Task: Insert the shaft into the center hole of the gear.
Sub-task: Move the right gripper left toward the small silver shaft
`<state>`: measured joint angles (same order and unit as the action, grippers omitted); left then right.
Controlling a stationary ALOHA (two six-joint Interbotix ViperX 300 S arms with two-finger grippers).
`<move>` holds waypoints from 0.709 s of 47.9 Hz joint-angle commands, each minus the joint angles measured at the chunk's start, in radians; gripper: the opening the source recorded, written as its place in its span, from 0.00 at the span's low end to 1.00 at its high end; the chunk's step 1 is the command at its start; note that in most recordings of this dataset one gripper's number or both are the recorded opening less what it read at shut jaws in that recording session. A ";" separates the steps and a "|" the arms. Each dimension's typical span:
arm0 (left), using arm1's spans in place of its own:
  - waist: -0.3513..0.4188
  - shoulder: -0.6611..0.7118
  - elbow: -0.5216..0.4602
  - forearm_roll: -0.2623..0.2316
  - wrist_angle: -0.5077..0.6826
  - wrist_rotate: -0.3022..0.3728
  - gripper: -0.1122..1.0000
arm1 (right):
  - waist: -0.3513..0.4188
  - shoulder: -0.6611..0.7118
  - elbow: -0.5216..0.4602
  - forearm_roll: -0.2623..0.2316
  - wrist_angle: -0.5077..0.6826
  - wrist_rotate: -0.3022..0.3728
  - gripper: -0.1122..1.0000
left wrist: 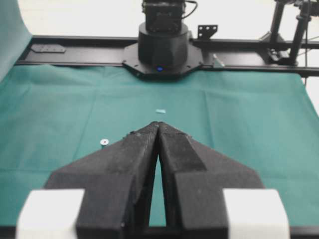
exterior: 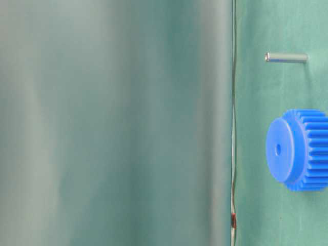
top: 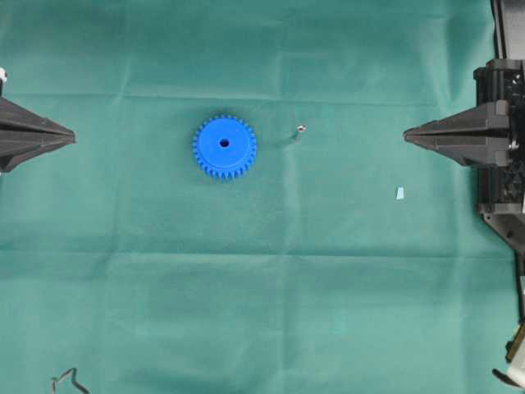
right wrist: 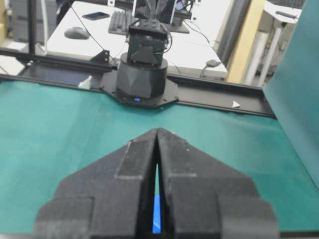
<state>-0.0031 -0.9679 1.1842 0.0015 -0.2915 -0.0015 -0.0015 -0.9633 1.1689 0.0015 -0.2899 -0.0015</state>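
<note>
The blue gear (top: 224, 146) lies flat on the green cloth, left of centre, its center hole (top: 224, 143) facing up. It also shows in the table-level view (exterior: 300, 149). The shaft (top: 301, 129) stands on end on the cloth to the gear's right, apart from it, and shows in the table-level view (exterior: 286, 57) and the left wrist view (left wrist: 103, 142). My left gripper (top: 72, 136) is shut and empty at the left edge. My right gripper (top: 406, 134) is shut and empty at the right. A sliver of the gear (right wrist: 156, 214) shows between the right fingers.
A small pale-blue scrap (top: 400, 193) lies on the cloth near the right gripper. A dark cable end (top: 70, 382) lies at the bottom left. The arm bases (left wrist: 162, 40) (right wrist: 144, 74) stand at the cloth's two ends.
</note>
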 commanded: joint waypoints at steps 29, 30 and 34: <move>0.002 0.003 -0.040 0.015 0.081 -0.005 0.10 | -0.094 0.193 -0.086 0.018 0.011 0.008 0.13; 0.002 0.003 -0.040 0.015 0.081 -0.005 0.10 | -0.100 0.204 -0.089 0.021 0.009 0.008 0.13; 0.002 0.003 -0.040 0.015 0.081 -0.005 0.10 | -0.114 0.259 -0.092 0.032 -0.015 0.008 0.19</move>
<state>-0.0015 -0.9679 1.1689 0.0153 -0.2056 -0.0077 -0.1058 -0.7424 1.1029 0.0230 -0.2792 0.0046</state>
